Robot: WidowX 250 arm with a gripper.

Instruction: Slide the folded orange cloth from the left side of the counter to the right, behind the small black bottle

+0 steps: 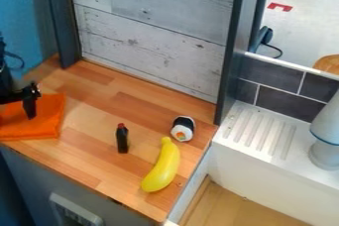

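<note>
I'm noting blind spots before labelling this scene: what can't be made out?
In the camera view:
- Orange cloth: cut off by the left edge, partly hidden behind the gripper.
- Grey object: cut off by the right edge.
- Round wooden thing: cut off there too, its bottom hidden by the tiled wall.
- Dark bottle: any label too small.

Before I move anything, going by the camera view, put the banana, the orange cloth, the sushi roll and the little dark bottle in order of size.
Largest to smallest:
1. Orange cloth, even partly cut off
2. Banana
3. Sushi roll and dark bottle: too close to rank; the roll looks wider, the bottle longer
</note>
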